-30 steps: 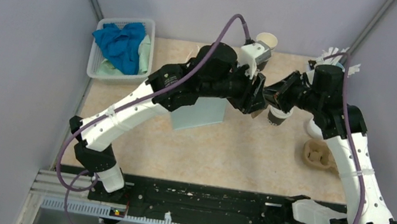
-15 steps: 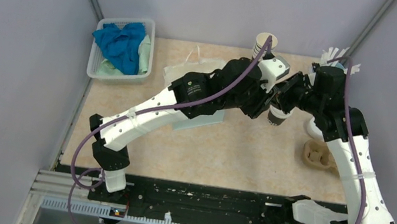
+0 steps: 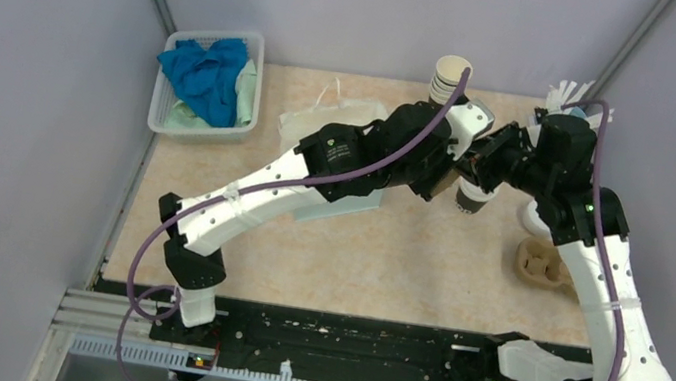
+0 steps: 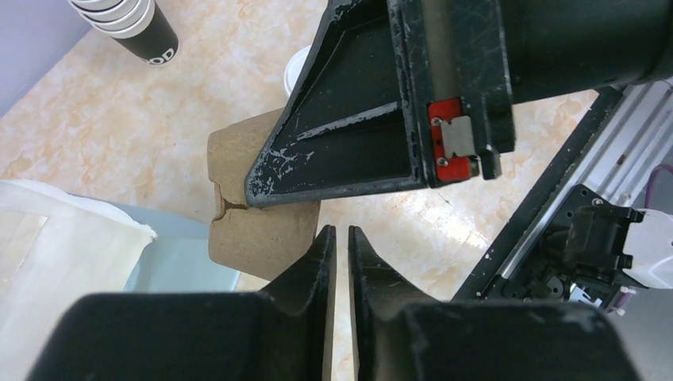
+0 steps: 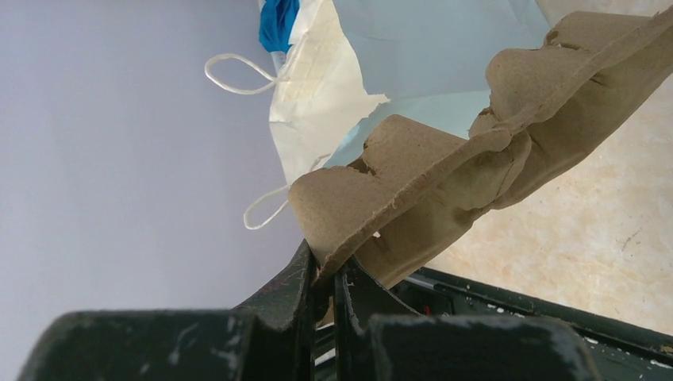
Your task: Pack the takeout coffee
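Note:
The takeout coffee (image 3: 470, 199) is a dark cup standing on the table right of centre; my two grippers partly cover its top, so its lid shows only in part. My right gripper (image 3: 471, 168) (image 5: 324, 266) is shut on the edge of a brown moulded cardboard cup carrier (image 5: 444, 171) and holds it up off the table. The carrier also shows in the left wrist view (image 4: 254, 230). My left gripper (image 3: 445, 178) (image 4: 341, 230) is shut and empty, its tips beside the carrier's edge and just under the right gripper's fingers (image 4: 373, 119).
A stack of lidless cups (image 3: 450, 76) (image 4: 131, 24) stands at the back. A white and pale blue bag (image 3: 339, 120) (image 5: 317, 87) lies under the left arm. A second cardboard carrier (image 3: 540, 263) and a white lid (image 3: 533, 220) are at the right. A basket of blue cloth (image 3: 209, 80) sits back left.
My left arm has moved slightly right and down, closing its gripper beside the right gripper and uncovering more of the cup stack. The right gripper has kept hold of the carrier, nearly still.

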`<action>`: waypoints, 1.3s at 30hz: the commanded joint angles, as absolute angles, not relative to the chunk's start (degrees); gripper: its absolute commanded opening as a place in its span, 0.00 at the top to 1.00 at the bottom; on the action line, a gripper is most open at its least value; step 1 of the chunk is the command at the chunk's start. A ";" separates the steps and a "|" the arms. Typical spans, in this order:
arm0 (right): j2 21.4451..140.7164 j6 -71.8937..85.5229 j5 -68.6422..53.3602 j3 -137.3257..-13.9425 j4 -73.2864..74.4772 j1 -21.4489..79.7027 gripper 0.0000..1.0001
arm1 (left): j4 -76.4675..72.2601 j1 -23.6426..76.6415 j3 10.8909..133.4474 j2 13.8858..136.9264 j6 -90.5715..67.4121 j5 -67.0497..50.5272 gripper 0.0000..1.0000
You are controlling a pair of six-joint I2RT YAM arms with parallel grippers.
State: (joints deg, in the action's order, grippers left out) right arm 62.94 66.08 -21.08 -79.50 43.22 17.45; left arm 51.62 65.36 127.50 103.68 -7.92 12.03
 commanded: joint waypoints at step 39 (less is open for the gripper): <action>64.24 68.85 -23.89 -81.65 48.75 17.80 0.99 | 51.24 52.18 125.69 97.88 -27.23 -9.56 0.48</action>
State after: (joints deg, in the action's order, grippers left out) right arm 64.77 68.23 -23.44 -79.13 48.27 17.45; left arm 52.75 51.92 123.24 96.40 -28.75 -7.77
